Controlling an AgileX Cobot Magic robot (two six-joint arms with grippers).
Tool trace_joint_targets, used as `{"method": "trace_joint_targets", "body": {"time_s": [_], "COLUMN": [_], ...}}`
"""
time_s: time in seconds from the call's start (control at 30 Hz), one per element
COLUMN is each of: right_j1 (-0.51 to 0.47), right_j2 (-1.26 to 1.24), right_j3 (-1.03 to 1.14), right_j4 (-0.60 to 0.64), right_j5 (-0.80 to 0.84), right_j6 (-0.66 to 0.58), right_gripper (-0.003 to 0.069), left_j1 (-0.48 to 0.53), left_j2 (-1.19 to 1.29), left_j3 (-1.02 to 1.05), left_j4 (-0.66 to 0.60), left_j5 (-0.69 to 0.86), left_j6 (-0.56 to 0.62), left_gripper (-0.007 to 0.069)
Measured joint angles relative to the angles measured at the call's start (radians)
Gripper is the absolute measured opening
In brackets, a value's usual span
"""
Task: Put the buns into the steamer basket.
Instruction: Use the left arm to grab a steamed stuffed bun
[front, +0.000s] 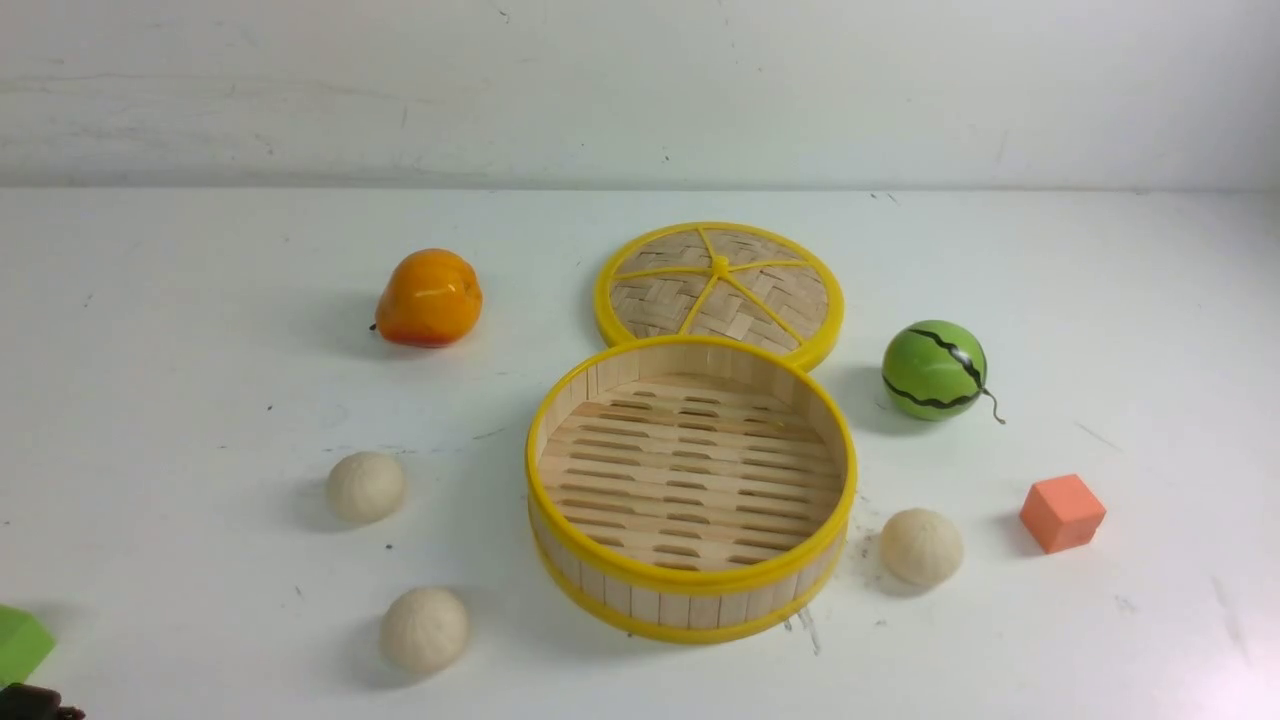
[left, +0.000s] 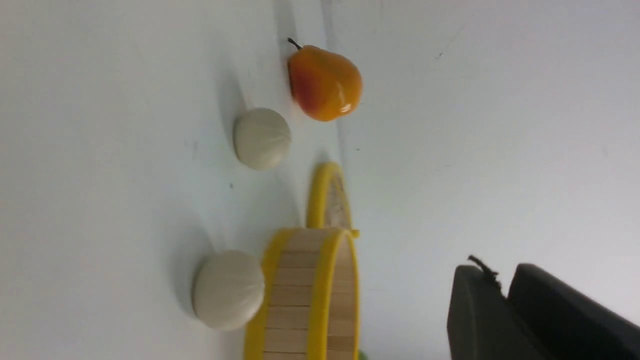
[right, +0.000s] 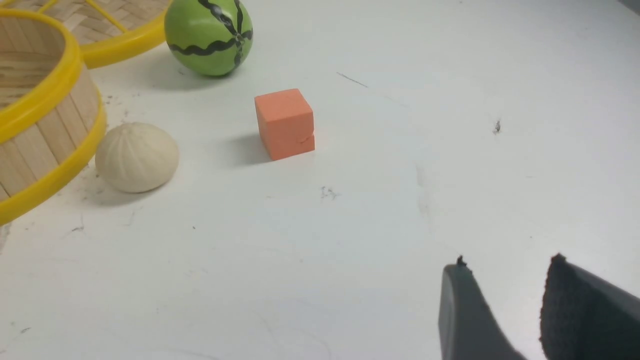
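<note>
At table (front: 1100, 300) centre, the steamer basket (front: 690, 606) holds nothing. Outside it lie the far-left bun (front: 366, 487), the near-left bun (front: 424, 628), and the right bun (front: 921, 546) near its wall. Left gripper (left: 502, 272) fingers almost together, empty; right gripper (right: 507, 265) fingers slightly apart, empty.

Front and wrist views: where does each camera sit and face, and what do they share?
Front: between the arms, facing forward over the steamer basket; almost no robot.
Left wrist: left arm, facing two buns; left end effector shows.
Right wrist: right arm, facing orange cube; right end effector shows.
All share the steamer basket.
</note>
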Motion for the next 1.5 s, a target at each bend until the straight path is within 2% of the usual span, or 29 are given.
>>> {"method": "trace_joint_targets", "body": {"time_s": [0.17, 0.27, 0.33, 0.37, 0.4, 0.43, 0.47, 0.5, 0.57, 0.67, 0.7, 0.73, 0.9, 0.97, 1.1, 1.13, 1.2, 1.37, 1.5], "right_j1": [0.0, 0.0, 0.0, 0.0, 0.0, 0.0, 0.0, 0.0, 0.0, 0.0, 0.0, 0.0, 0.0, 0.0, 0.0, 0.0, 0.0, 0.0, 0.0], "right_j2": [0.0, 0.0, 0.0, 0.0, 0.0, 0.0, 0.0, 0.0, 0.0, 0.0, 0.0, 0.0, 0.0, 0.0, 0.0, 0.0, 0.0, 0.0, 0.0], "right_j3": [0.0, 0.0, 0.0, 0.0, 0.0, 0.0, 0.0, 0.0, 0.0, 0.0, 0.0, 0.0, 0.0, 0.0, 0.0, 0.0, 0.0, 0.0, 0.0], "right_j4": [0.0, 0.0, 0.0, 0.0, 0.0, 0.0, 0.0, 0.0, 0.0, 0.0, 0.0, 0.0, 0.0, 0.0, 0.0, 0.0, 0.0, 0.0, 0.0], "right_j5": [0.0, 0.0, 0.0, 0.0, 0.0, 0.0, 0.0, 0.0, 0.0, 0.0, 0.0, 0.0, 0.0, 0.0, 0.0, 0.0, 0.0, 0.0, 0.0], "right_j6": [0.0, 0.0, 0.0, 0.0, 0.0, 0.0, 0.0, 0.0, 0.0, 0.0, 0.0, 0.0, 0.0, 0.0, 0.0, 0.0, 0.0, 0.0, 0.0], "right_gripper": [0.0239, 0.0239, 0.0239, 0.0239, 0.0239, 0.0239, 0.0239, 0.0239, 0.0239, 0.0239, 0.0239, 0.0239, 0.0239, 0.0239, 0.0239, 0.0239, 0.0239, 0.0239, 0.0239], "left_j1": [0.0, 0.0, 0.0, 0.0, 0.0, 0.0, 0.0, 0.0, 0.0, 0.0, 0.0, 0.0, -0.005, -0.02, -0.183, -0.19, -0.267, -0.305, -0.308], "left_j2": [0.0, 0.0, 0.0, 0.0, 0.0, 0.0, 0.0, 0.006, 0.075, 0.2, 0.248, 0.368, 0.613, 0.66, 0.854, 0.862, 0.959, 1.161, 1.333], "left_j3": [0.0, -0.032, -0.075, -0.16, -0.16, -0.235, -0.268, -0.347, -0.464, -0.599, -0.642, -0.745, -0.915, -0.936, -0.989, -0.993, -1.03, -1.138, -1.226], "left_j4": [-0.082, -0.104, -0.104, -0.096, -0.096, -0.077, -0.07, -0.033, 0.065, 0.21, 0.268, 0.407, 0.658, 0.695, 0.76, 0.762, 0.789, 0.814, 0.821], "left_j5": [-0.001, 0.031, 0.067, 0.104, 0.104, 0.137, 0.157, 0.222, 0.353, 0.537, 0.598, 0.735, 0.943, 0.96, 0.942, 0.939, 0.911, 0.836, 0.825], "left_j6": [-0.006, 0.055, 0.142, 0.302, 0.302, 0.444, 0.502, 0.608, 0.677, 0.694, 0.696, 0.699, 0.714, 0.718, 0.759, 0.761, 0.744, 0.62, 0.596], "left_gripper": [0.0092, 0.0092, 0.0093, 0.0095, 0.0095, 0.0097, 0.0098, 0.0095, 0.0064, -0.0008, -0.0014, -0.0013, -0.0013, -0.0013, -0.0013, -0.0013, -0.0013, -0.0005, 0.0072]}}
